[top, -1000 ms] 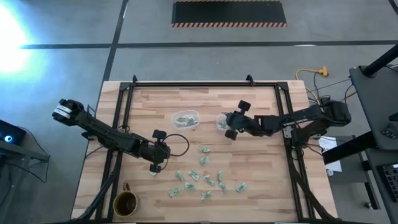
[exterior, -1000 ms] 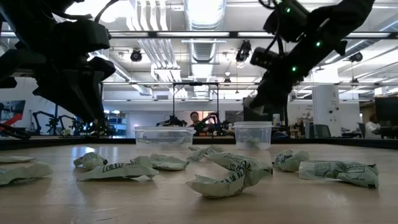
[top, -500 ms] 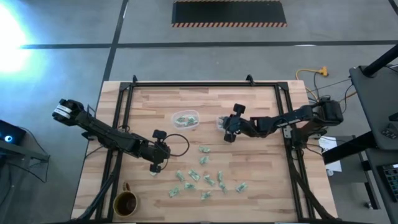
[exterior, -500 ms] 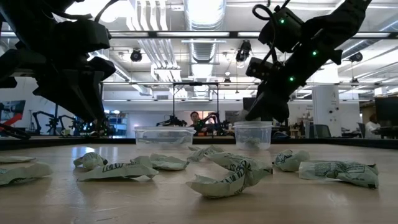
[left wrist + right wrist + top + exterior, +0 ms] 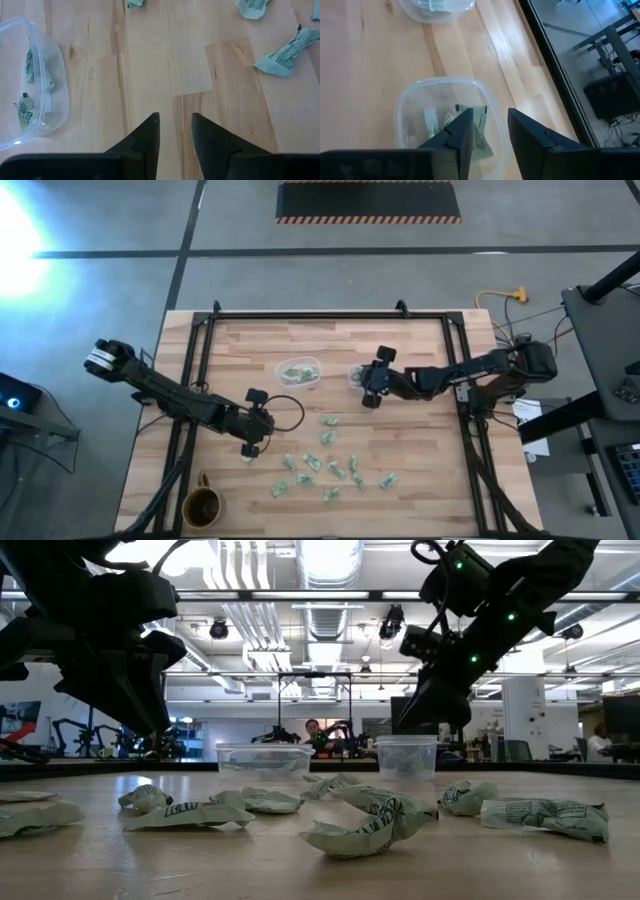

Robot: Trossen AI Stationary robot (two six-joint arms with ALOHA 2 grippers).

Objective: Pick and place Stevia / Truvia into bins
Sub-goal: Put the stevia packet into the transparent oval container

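The right hand point(image 5: 487, 131) hovers directly over the smaller square bin point(image 5: 447, 120), fingers apart and empty, with green packets lying in the bin beneath; in my judgement this is the release step. The left hand point(image 5: 174, 131) waits low over bare bench point(image 5: 200, 65), fingers slightly parted, nothing between them. Loose Stevia packets point(image 5: 325, 465) lie scattered nearby, well apart from the wider bin point(image 5: 298, 372); next comes another pick from them.

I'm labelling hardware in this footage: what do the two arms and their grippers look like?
Both arms are dark, slim and jointed. The left arm has a pale band near its base and a thin black cable looping by its gripper. The right gripper has flat, black, tapered fingers; green lights dot its arm.
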